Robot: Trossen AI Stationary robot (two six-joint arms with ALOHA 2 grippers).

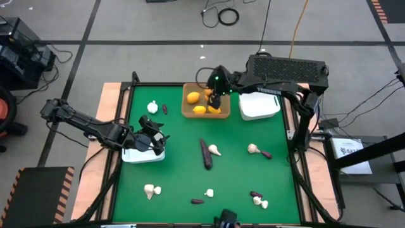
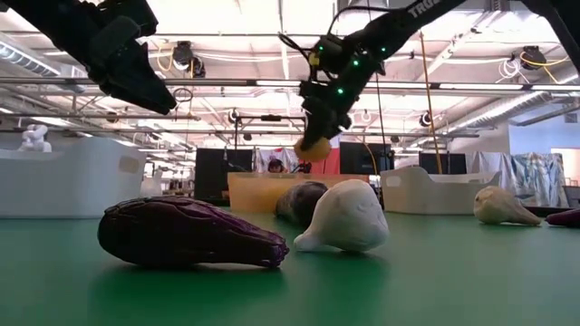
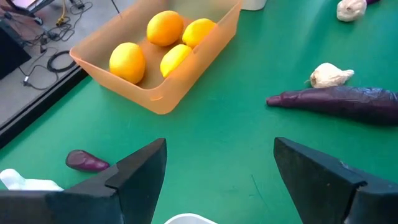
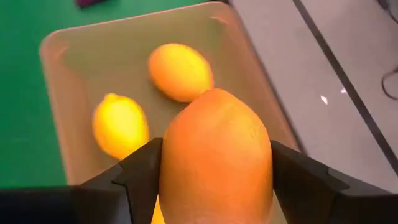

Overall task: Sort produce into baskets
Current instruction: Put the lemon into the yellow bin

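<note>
The tan basket (image 1: 187, 107) stands at the table's far edge with yellow and orange fruits (image 4: 181, 70) lying in it. My right gripper (image 4: 216, 168) hangs over it, shut on an orange fruit (image 4: 214, 149). A white basket (image 1: 259, 106) stands to the right of the tan one. Another white basket (image 1: 144, 154) sits at the table's left, with my left gripper (image 3: 217, 186) open just above it and nothing between its fingers. A long purple piece (image 1: 206, 154) and a garlic bulb (image 1: 216, 150) lie at mid-table. My right gripper pinches the orange fruit by two opposite sides (image 4: 166, 168) between its two fingers. The fingers slant down from above. The fruit (image 2: 314, 148) hangs at the fingertips, lifted clear above the tan basket.
More loose produce lies on the green mat: garlic bulbs (image 1: 152, 107) (image 1: 253, 149) (image 1: 150, 189) (image 1: 209, 192) and small purple pieces (image 1: 164, 109) (image 1: 266, 153) (image 1: 197, 201) (image 1: 255, 194). Wooden rails (image 1: 115, 126) border the table's sides. Bare green mat lies between the baskets and mid-table.
</note>
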